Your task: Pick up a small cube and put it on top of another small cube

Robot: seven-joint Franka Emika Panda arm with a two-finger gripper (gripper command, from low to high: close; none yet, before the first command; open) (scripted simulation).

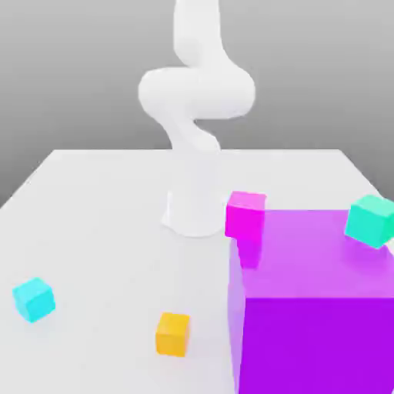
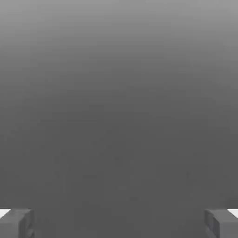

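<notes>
**Open hand, cube far off**

The gripper (image 2: 119, 223) has its fingers spread wide, holding nothing. The small cube (image 1: 33, 298) sits on the table (image 1: 100, 200) at the exterior view's left, near the orange cube (image 1: 172, 333). The big purple cube (image 1: 312, 300) probably risks a collision during transport.

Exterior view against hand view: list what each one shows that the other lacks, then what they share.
Exterior view alone: the white arm rising from the white table, the small cyan cube toward that view's left, an orange cube, a magenta cube, a teal cube and the big purple cube. Hand view alone: the end effector, its two grey fingertips wide apart with nothing between them, against a plain grey backdrop. Shared: no object appears in both; none of the cubes is held.
</notes>
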